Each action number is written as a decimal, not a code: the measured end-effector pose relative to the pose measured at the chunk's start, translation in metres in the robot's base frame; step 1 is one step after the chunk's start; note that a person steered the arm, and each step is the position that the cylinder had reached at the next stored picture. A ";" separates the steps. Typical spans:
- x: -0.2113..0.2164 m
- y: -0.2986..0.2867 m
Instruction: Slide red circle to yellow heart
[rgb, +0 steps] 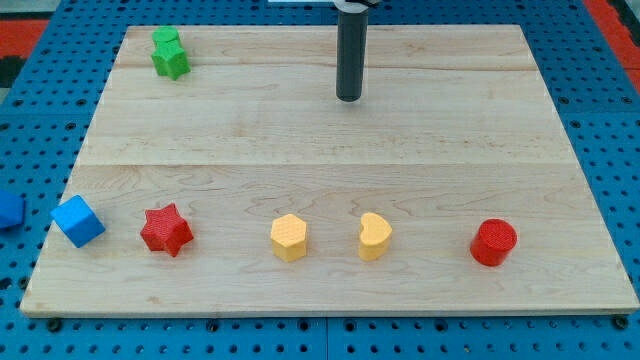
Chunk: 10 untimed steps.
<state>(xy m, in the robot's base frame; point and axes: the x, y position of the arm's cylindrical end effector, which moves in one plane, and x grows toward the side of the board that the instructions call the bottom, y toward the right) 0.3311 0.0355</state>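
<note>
— Starting at the view's far left, off the bench (320, 140)?

— A blue block (8, 210), cut by the frame edge, resting on the perforated blue surface (600, 120). Shape impossible to tell.

— And next, on the wood?

— A blue cube (77, 221), right at the bench's left edge, near the view's bottom. Further up, near the top left corner, a green block (168, 53), lumpy in outline; hard to say whether one piece or two touching.

— Then along the bottom row?

— A red star (166, 230), just right of the blue cube but apart from it. Then a yellow hexagon (288, 238), well clear of the star.

— Up top, near the middle?

— The straight dark rod (348, 50), upright, coming down from the view's top edge. At its lower end, my tip (348, 98), on bare wood in the upper part of the bench. Touching no block, well apart from all of them, and far above the bottom row, roughly between hexagon and heart in left-right terms.

— Claw open or closed?

— Neither to report: only the rod ending in my tip, gripping nothing.

— Back to the row, then?

— The yellow heart (375, 236), near the hexagon, a gap between. Finally the red circle (493, 242), rightmost of the row, to the right of the heart, clearly separated from it by bare wood and level with it.
</note>
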 end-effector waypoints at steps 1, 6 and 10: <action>0.000 0.014; 0.251 0.150; 0.204 0.163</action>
<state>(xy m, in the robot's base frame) 0.5351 0.1984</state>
